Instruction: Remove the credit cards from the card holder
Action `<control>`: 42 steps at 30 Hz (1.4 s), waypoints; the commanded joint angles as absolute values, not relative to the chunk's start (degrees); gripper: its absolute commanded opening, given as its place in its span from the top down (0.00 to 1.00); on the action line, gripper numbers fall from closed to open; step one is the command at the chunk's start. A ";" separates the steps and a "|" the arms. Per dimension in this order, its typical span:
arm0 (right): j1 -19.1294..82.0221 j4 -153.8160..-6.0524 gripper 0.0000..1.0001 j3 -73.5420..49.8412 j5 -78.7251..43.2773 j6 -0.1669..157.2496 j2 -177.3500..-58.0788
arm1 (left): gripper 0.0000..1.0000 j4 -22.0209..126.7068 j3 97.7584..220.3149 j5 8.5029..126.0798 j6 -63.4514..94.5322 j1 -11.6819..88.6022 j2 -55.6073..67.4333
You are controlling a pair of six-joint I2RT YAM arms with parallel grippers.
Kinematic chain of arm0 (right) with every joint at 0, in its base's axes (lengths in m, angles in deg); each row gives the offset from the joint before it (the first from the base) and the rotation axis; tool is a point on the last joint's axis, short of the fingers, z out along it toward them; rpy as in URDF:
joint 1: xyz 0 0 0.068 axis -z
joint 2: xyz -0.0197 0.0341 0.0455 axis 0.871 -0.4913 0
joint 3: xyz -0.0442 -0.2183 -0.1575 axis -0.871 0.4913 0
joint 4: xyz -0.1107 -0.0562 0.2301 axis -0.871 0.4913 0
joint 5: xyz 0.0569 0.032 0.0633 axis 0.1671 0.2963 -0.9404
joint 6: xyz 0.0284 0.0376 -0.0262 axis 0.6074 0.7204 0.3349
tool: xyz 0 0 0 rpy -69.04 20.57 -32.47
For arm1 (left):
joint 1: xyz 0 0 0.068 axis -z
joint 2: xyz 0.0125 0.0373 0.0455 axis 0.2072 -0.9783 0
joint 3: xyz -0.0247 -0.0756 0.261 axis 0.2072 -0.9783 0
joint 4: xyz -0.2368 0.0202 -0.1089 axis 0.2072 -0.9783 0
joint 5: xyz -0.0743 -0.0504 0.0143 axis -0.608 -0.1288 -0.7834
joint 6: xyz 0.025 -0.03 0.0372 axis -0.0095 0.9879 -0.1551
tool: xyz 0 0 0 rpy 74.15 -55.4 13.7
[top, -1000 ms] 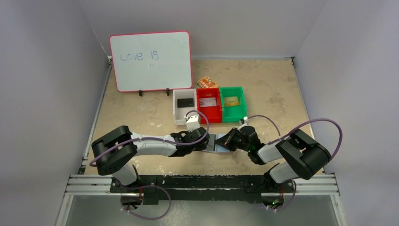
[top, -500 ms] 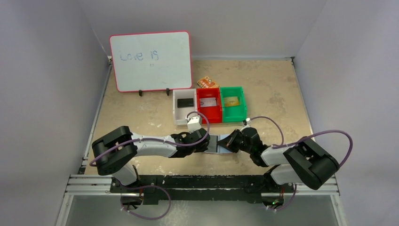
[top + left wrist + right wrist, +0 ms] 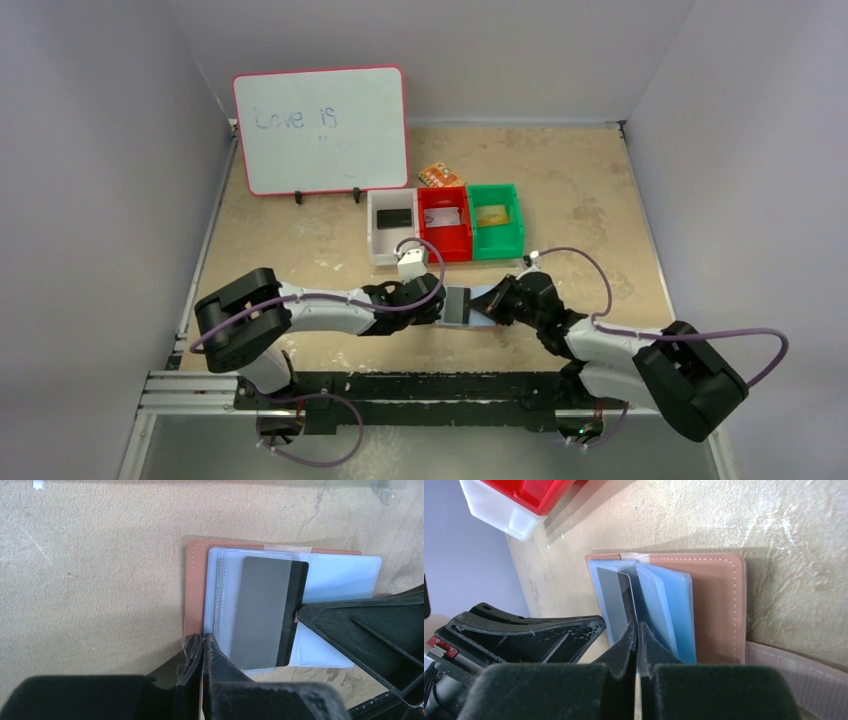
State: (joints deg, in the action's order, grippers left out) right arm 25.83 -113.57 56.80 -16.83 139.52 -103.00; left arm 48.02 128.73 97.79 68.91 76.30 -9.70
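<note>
The tan-brown card holder (image 3: 462,305) lies open on the table between my two grippers, its pale blue sleeves up. In the left wrist view a grey credit card (image 3: 260,610) with a black stripe sticks partly out of a sleeve, over the pale blue sleeve to its right. My left gripper (image 3: 204,637) is shut, its tips pinched on the holder's near left corner where sleeve meets cover. My right gripper (image 3: 637,626) is shut on the edge of the grey card (image 3: 611,597), beside the blue sleeves and the brown flap (image 3: 719,605). From above, the left gripper (image 3: 438,307) and the right gripper (image 3: 495,303) flank the holder.
Three small bins stand just behind the holder: white (image 3: 373,230), red (image 3: 445,247) and green (image 3: 497,250), each with a card inside. A whiteboard (image 3: 322,130) stands at the back left, an orange patterned packet (image 3: 440,175) behind the bins. The holder's snap tab (image 3: 794,665) lies at its right.
My left gripper has closed at the holder's left edge. The right arm's elbow has swung out to the right and lower, its gripper staying shut at the holder.
</note>
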 commanded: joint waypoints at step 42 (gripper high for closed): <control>26.41 -110.14 0.94 57.02 -14.60 136.59 -101.52 | 0.91 46.62 134.81 93.41 65.11 77.32 -19.57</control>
